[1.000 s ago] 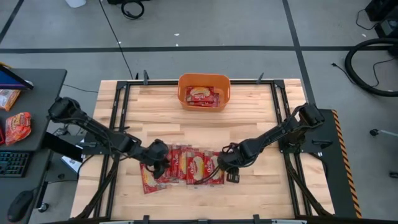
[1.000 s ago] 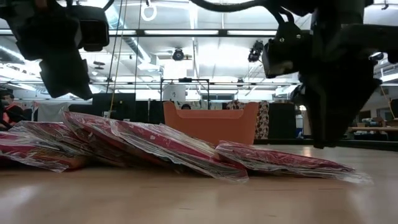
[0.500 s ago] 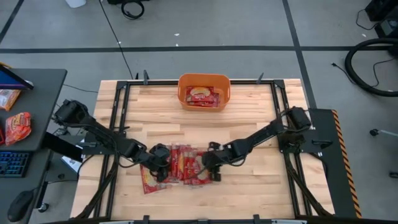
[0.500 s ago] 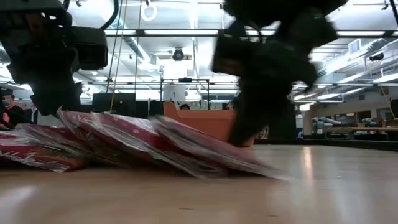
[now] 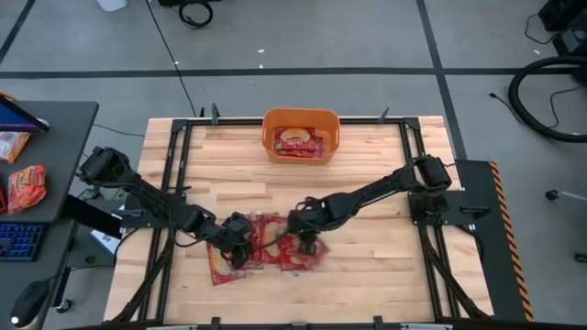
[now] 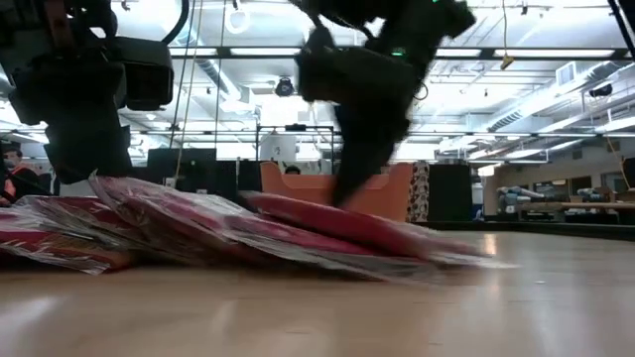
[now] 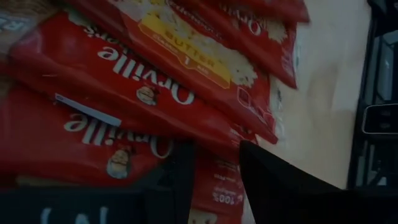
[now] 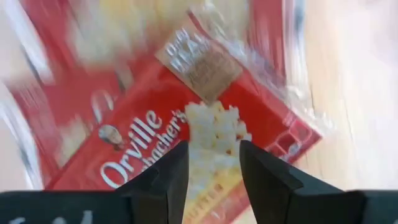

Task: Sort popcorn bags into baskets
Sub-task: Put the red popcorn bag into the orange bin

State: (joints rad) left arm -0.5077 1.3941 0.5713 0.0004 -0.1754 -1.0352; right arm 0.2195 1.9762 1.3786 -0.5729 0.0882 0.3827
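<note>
In the lower middle of the high view, a fanned, overlapping heap of popcorn bags [image 5: 266, 249] is seen lying flat on the tabletop [image 5: 367, 293]. The left pincer [image 5: 240, 249] is set low at the heap's left end, its fingers [image 7: 261, 180] parted over a red packet with nothing clamped between them. The right pincer [image 5: 307, 240] is lowered onto the heap's right side, and its fingers [image 8: 174, 180] are likewise held apart above a packet face, nothing yet being gripped. In the low view the tips seem to touch the foil, though blur makes this uncertain.

The packets are judged light, thin and limp, with slick crinkly film likely to slide against neighbouring packets; a lifted one may drag another along. A hold is best taken at a free outer edge or corner, where one finger can be slipped beneath.

Farther off, at the upper middle of the high view, the orange basket [image 5: 271, 137] is placed at the tabletop's far edge, well apart from the heap. Red packets [image 5: 301, 142] are already lying inside it; their count cannot be made out.
</note>
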